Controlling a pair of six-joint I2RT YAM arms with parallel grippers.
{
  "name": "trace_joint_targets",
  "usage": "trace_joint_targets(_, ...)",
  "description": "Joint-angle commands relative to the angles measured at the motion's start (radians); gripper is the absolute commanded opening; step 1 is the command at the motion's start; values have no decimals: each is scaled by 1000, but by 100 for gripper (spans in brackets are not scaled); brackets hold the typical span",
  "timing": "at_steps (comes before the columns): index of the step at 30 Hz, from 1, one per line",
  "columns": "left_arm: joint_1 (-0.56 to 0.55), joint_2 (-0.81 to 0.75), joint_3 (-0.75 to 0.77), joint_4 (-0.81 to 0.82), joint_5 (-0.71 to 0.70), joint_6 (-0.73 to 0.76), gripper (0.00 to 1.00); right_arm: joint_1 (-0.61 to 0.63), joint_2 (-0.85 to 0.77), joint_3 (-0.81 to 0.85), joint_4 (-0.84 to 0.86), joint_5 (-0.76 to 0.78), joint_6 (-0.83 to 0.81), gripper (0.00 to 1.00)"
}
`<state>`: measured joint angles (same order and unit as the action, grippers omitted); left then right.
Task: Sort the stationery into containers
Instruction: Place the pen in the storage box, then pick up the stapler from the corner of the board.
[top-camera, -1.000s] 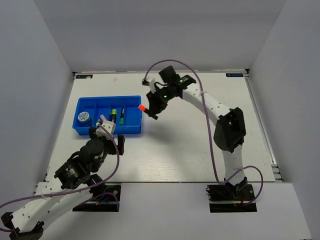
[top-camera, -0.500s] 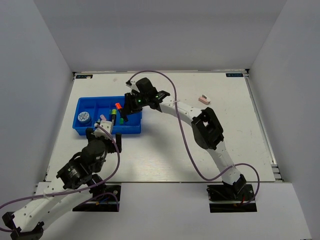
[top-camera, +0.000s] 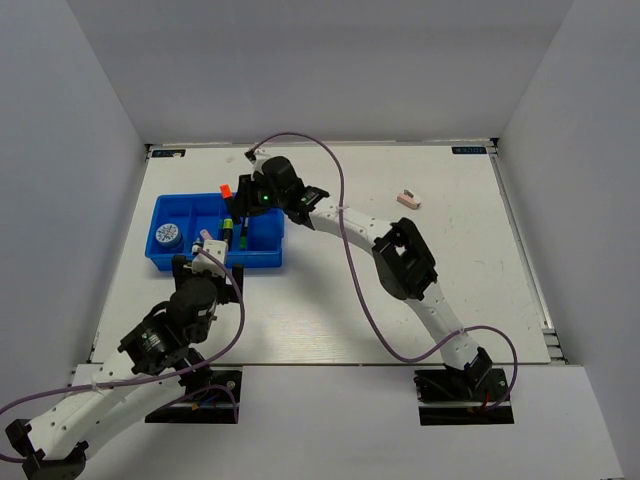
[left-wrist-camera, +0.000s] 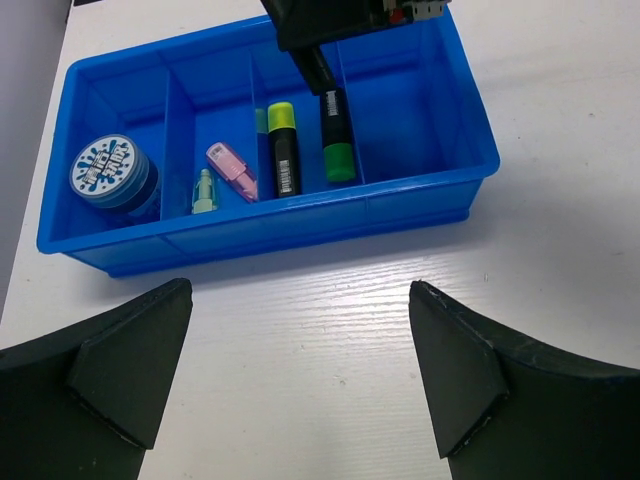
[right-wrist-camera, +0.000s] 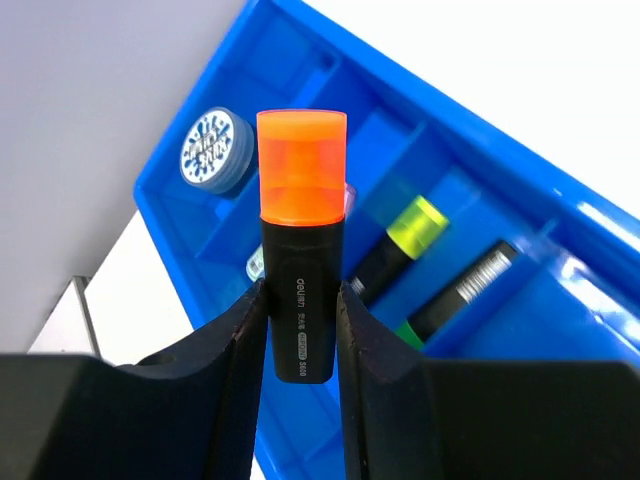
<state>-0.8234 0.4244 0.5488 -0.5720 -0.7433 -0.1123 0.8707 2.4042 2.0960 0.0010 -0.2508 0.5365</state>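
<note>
Left wrist view shows one blue tray (left-wrist-camera: 300, 215) with dividers. Inside it I count two highlighters, two erasers and one round roll (left-wrist-camera: 108, 170). The roll is at the tray's left end. The mint eraser (left-wrist-camera: 204, 191) and the pink eraser (left-wrist-camera: 232, 170) lie between the roll and the yellow highlighter (left-wrist-camera: 284, 150). The green highlighter (left-wrist-camera: 336, 135) lies just beside the yellow one. Both lie with their long axis from the tray's front wall to its back wall, the yellow cap to the back and the green cap to the front.

A third, orange highlighter (right-wrist-camera: 300, 280) is above the tray's back rim. The right gripper (right-wrist-camera: 300, 300) is clamped on its black body, and the cap points out past the fingertips.

The left gripper (left-wrist-camera: 300, 290) is spread wide with nothing in it, in front of the tray.

One pink clip (top-camera: 406, 198) lies on the table well to the right of the tray.
</note>
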Motion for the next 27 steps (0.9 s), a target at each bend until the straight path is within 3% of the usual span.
trace_joint_targets(1,3,-10,-9,15,-28,3,100,19,23,-25,137,9,-65,33)
trace_joint_targets(3,4,-15,-10,15,-33,3,100,22,26,-30,159,-2,-101,45)
trace_joint_targets(5,4,-15,-10,15,-34,5,100,25,19,-34,169,-5,-109,52)
trace_joint_targets(9,4,-12,-10,15,-28,3,100,16,3,-53,169,1,-128,53)
trace_joint_targets(12,4,-12,-10,15,-12,3,92,8,-36,-54,149,-8,-176,53)
trace_joint_targets(14,4,-12,-12,18,-1,6,77,2,-57,-44,97,-24,-240,35)
trace_joint_targets(15,4,-7,-12,27,11,14,54,1,-101,-36,5,-24,-312,26)
trace_joint_targets(16,4,3,-12,34,34,17,42,-13,-117,-22,-43,-21,-399,0)
trace_joint_targets(17,3,25,-10,34,60,19,31,-21,-161,-28,-82,23,-430,0)
trace_joint_targets(18,3,37,-1,28,71,19,13,-35,-207,-36,-187,142,-460,0)
trace_joint_targets(20,3,83,17,27,114,11,1,-65,-272,-76,-226,290,-507,0)
trace_joint_targets(22,4,132,45,21,148,7,0,-107,-370,-161,-294,344,-585,0)
trace_joint_targets(23,7,172,51,18,201,3,7,-142,-393,-256,-320,349,-636,14)
trace_joint_targets(24,9,212,74,15,225,-1,39,-172,-469,-290,-335,405,-658,30)
trace_joint_targets(25,9,246,82,5,266,3,64,-188,-490,-318,-370,410,-711,38)
trace_joint_targets(26,12,267,91,-6,313,2,84,-231,-508,-338,-399,403,-774,48)
trace_joint_targets(27,7,316,111,-37,335,3,94,-272,-522,-388,-423,391,-799,68)
